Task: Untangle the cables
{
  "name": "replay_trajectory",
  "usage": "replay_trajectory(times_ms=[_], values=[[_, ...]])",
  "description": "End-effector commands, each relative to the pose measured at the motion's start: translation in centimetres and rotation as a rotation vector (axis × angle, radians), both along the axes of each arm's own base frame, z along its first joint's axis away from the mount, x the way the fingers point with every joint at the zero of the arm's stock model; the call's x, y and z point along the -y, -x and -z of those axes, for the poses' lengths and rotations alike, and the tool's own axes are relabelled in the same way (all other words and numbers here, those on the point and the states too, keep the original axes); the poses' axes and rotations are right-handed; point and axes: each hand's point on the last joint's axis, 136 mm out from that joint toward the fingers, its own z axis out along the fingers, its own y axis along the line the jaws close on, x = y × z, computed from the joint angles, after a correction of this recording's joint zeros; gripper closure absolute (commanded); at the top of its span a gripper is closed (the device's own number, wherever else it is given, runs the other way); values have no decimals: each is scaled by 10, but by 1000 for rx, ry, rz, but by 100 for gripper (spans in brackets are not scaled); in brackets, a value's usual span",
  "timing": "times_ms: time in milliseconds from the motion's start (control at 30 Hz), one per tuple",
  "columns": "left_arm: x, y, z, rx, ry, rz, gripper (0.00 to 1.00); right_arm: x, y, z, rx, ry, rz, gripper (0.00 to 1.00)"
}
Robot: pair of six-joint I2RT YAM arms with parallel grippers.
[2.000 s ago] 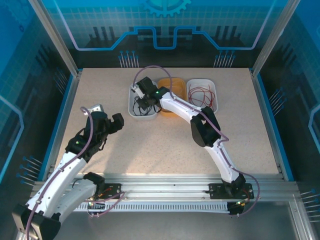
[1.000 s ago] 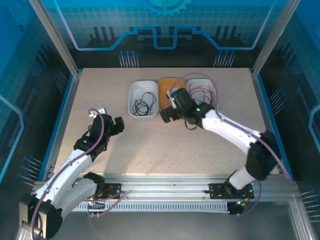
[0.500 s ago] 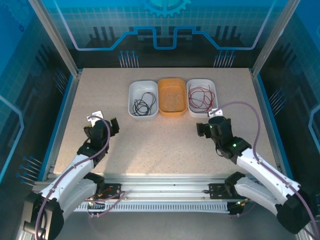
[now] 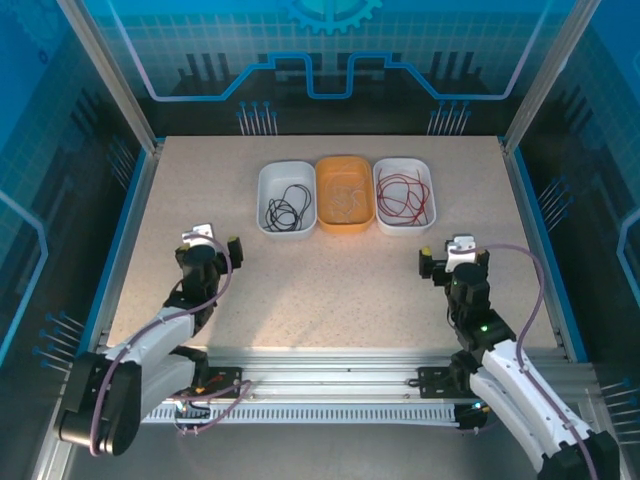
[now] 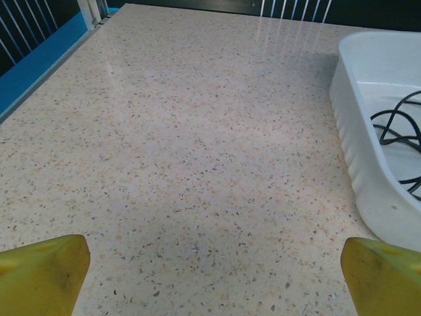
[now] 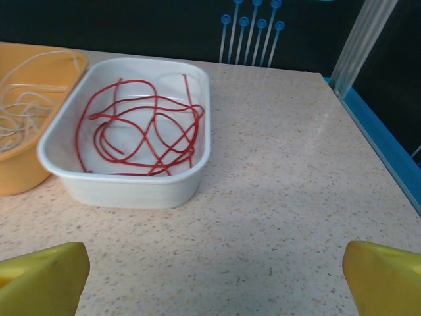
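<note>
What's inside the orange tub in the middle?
A pale whitish cable lies curled in loose loops inside the orange tub. The strands are too faint to tell whether it is one cable or several. Whatever lies right under the loops is covered.

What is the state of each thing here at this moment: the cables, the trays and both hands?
black cable: loosely coiled, lying in the left white tray
pale cable: loose loops, lying in the orange tray
red cable: loose loops, lying in the right white tray
left hand: open, holding nothing
right hand: open, holding nothing
</note>
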Motion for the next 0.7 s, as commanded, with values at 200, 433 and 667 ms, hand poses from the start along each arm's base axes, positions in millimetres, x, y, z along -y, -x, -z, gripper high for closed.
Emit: replay_trajectory(times_ms=[200, 433, 667], values=[[10, -25, -18, 149, 43, 116, 1, 2, -29, 4, 72, -51, -27, 0], [16, -50, -17, 140, 36, 168, 1, 1, -46, 18, 79, -53, -52, 0], [3, -59, -8, 182, 58, 175, 1, -5, -66, 18, 116, -52, -99, 0]])
